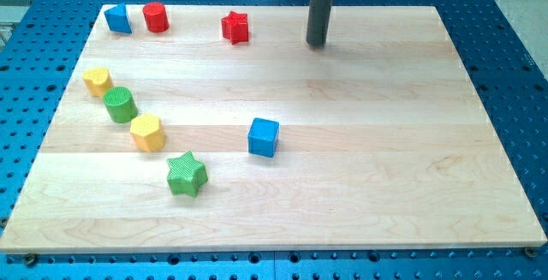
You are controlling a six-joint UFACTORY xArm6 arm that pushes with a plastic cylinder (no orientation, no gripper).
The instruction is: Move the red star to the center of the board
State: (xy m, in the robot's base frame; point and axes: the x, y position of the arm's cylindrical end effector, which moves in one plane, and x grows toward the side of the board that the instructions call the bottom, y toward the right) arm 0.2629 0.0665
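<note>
The red star (235,26) lies near the view's top edge of the wooden board (360,143), left of the middle. My tip (318,44) stands on the board to the right of the red star, about a hundred pixels from it, not touching any block. The dark rod rises from the tip out of the view's top.
A blue block (118,18) and a red cylinder (155,16) sit at the top left. A yellow block (97,80), a green cylinder (121,104) and a yellow hexagon (147,133) run down the left. A green star (186,174) and a blue cube (264,137) lie lower middle.
</note>
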